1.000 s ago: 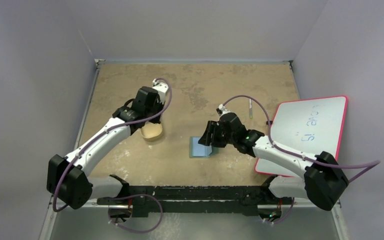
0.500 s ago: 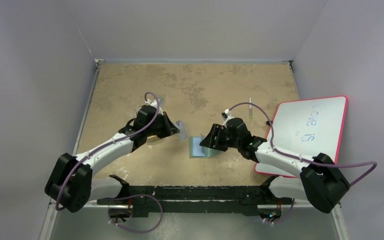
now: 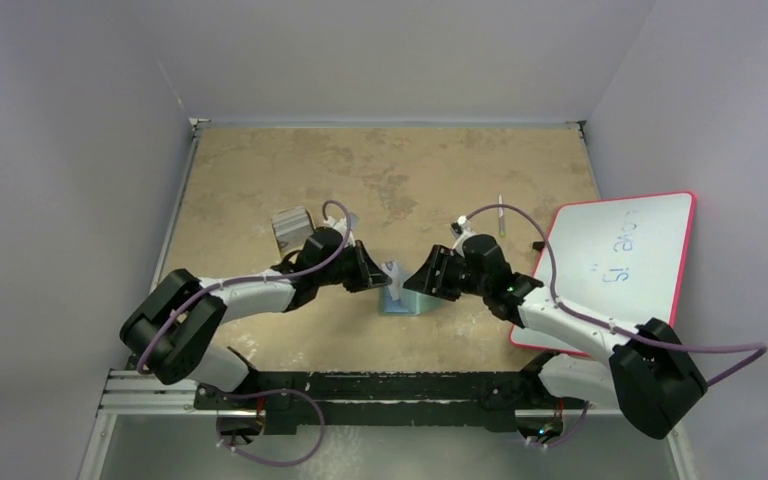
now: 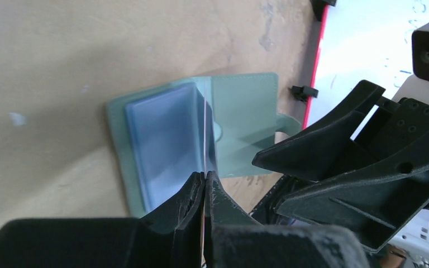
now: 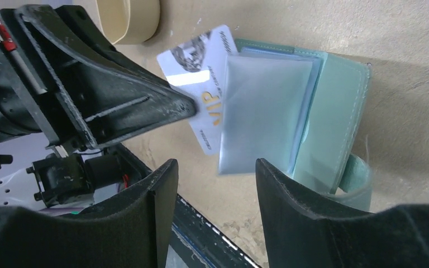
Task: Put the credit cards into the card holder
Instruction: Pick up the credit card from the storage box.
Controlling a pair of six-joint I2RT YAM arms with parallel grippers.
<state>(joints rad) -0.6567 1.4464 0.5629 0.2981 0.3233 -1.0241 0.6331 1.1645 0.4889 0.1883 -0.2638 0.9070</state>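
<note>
At the left of the top view, above the left arm, lies a grey-silver stack that I take for more of the credit cards, so most of the job looks left to do. The tan tray shows also in the right wrist view, at its upper left.

Toward the middle, the left gripper has its fingers pressed together on 1 white card with gold VIP lettering. The card's leading edge meets the clear pockets of the card holder, which lies open on the table just below centre. I judge the card started but not seated; whether any pocket already holds a card I cannot tell.

To the right, the right gripper hangs over the holder, jaws spread, pinching nothing. It sits near the left gripper, so the 2 could crowd each other.

Further right lie a marker and the pink-edged whiteboard, both apart from the work.
</note>
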